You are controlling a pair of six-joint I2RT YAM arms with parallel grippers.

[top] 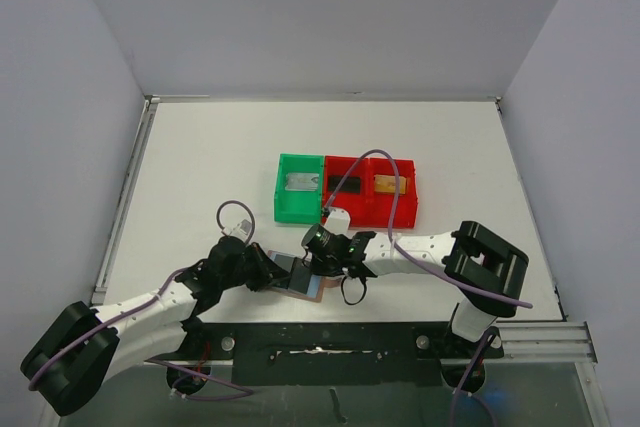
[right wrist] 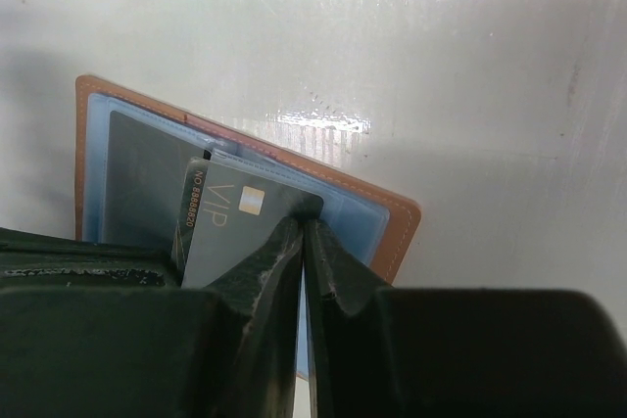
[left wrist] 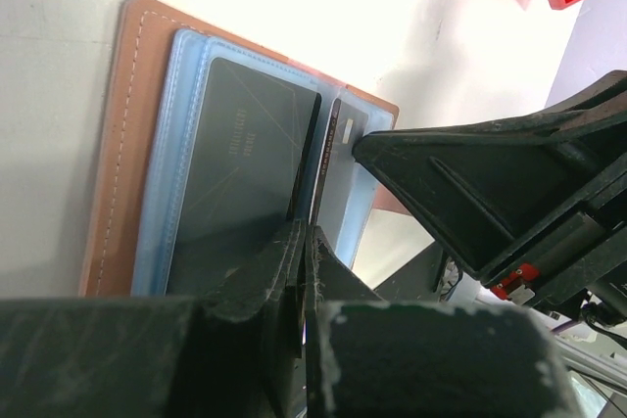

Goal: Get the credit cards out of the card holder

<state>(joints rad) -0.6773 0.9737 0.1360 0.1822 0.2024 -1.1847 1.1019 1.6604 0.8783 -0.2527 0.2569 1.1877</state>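
1. The step in hand is pulling a card. The right gripper (right wrist: 306, 242) is closed at the far right corner of a dark grey VIP card (right wrist: 230, 232), which sticks partly out of a clear blue sleeve of the open brown card holder (right wrist: 397, 217).
2. The left gripper (left wrist: 302, 252) is closed too, with its tips at the middle of the holder. It seems to be pinning the holder down, though I cannot tell if it pinches a sleeve.
3. The holder lies flat on the table just in front of the arms, and another dark card (left wrist: 245, 163) sits in its left sleeve.
4. The next move calls for a straight draw along the sleeve while the holder is kept from sliding. After that the card goes to a bin.
5. The green bin (top: 281, 187) holds a silver card (top: 300, 183).
6. The red bin (top: 410, 202) has two compartments. A black card (top: 346, 184) is in the left one and a gold card (top: 392, 185) in the right.
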